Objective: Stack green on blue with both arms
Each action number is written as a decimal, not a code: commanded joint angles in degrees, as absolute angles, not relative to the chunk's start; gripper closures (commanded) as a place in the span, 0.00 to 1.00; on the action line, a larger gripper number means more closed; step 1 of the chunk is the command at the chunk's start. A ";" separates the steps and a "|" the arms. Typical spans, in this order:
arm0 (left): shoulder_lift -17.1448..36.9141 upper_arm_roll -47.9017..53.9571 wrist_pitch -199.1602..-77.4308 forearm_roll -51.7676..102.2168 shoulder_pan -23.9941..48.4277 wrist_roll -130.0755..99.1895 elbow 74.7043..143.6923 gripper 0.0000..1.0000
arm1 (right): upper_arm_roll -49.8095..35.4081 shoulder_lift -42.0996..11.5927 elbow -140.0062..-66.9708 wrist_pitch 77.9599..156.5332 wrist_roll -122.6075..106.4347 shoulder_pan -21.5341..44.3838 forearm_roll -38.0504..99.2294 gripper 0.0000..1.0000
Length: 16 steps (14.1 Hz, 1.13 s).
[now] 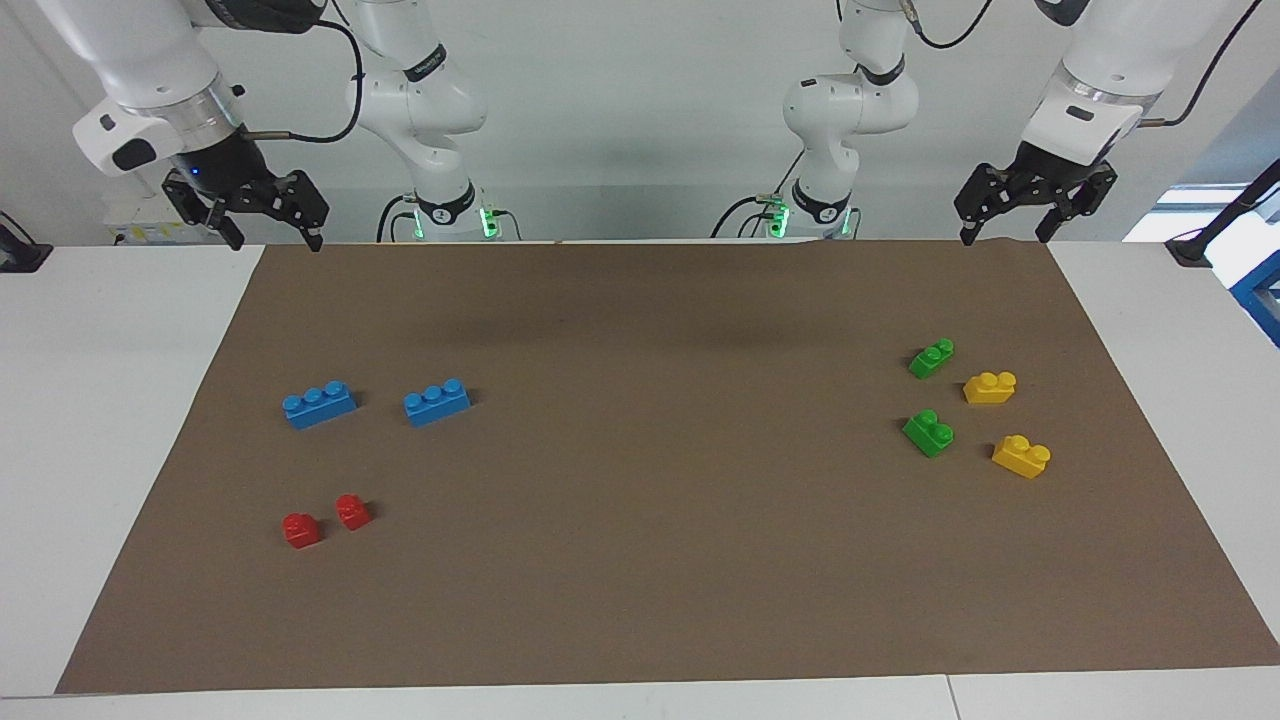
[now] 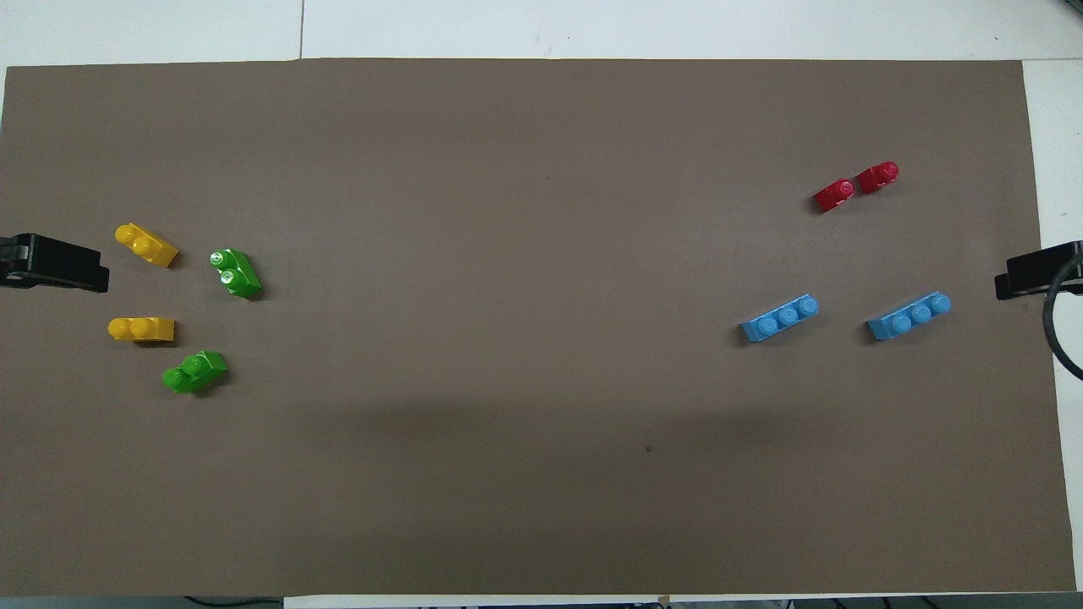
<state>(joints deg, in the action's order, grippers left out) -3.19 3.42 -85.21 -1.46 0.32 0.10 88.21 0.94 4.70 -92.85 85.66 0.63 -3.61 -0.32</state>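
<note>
- Green bricks (image 1: 930,358) (image 1: 928,433) lie apart from the blue bricks (image 1: 436,402) (image 1: 319,404) on the brown mat (image 1: 660,560).
- Left gripper (image 1: 1002,236) and right gripper (image 1: 276,241), fingers spread and holding nothing, hang over the mat's left and right sides.

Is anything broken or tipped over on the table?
No, nothing stands out. All bricks sit studs-up on the brown mat: two green bricks beside two yellow ones, two blue bricks with two red ones. Both pincers hang open, left pincer and right pincer.

Robotics lab: two white jointed robot arms (image 1: 840,100) on white table (image 1: 110,400) w/ brown paper mat (image 1: 640,560), bare white wall
</note>
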 commanded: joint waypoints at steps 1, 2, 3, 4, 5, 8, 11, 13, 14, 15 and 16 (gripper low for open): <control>-4.66 3.25 -89.54 -0.70 -0.70 -0.44 91.31 0.00 | 0.53 5.80 -94.04 86.48 6.39 -4.22 0.26 0.00; -5.18 3.16 -91.13 -0.70 -0.88 -2.44 92.10 0.00 | 0.53 5.80 -94.39 86.83 8.77 -4.22 0.35 0.01; -5.53 3.16 -91.75 -0.70 -1.31 -5.51 93.07 0.00 | 0.53 5.71 -94.48 86.84 12.44 -4.31 0.53 0.01; -5.89 3.25 -92.37 -0.70 -1.32 -7.97 94.29 0.00 | 0.53 5.71 -95.00 86.84 17.00 -4.39 0.79 0.02; -6.50 3.25 -93.24 -0.70 -1.06 -8.78 95.61 0.00 | 0.79 5.54 -95.62 86.84 21.40 -4.83 2.79 0.02; -8.26 3.25 -93.52 -0.70 -1.05 -8.96 98.96 0.00 | 0.88 5.01 -98.43 86.66 34.59 -9.57 14.30 0.01; -9.93 3.08 -95.26 -0.62 -1.84 -9.05 102.99 0.00 | 0.88 3.87 -100.72 86.84 37.08 -11.95 19.94 0.01; -10.46 3.16 -98.42 0.08 -4.04 -9.14 106.07 0.00 | 0.88 1.42 -100.72 86.66 39.45 -13.44 23.62 0.00; -10.72 3.08 -99.83 0.70 -4.22 -9.23 107.30 0.00 | 0.88 0.10 -100.81 86.31 39.81 -13.88 24.86 0.00; -10.72 3.08 -100.63 0.88 -4.31 -9.32 107.92 0.00 | 0.88 -1.22 -101.07 85.96 40.34 -14.23 25.66 0.00; -10.29 3.08 -100.81 0.97 -4.31 -9.75 108.02 0.00 | 0.88 -2.80 -101.51 85.52 42.43 -14.59 26.88 0.00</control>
<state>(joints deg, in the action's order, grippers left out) -8.49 2.90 -98.10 -0.06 -3.83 -8.71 104.60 1.36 -0.10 -100.67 85.73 39.48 -13.23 23.92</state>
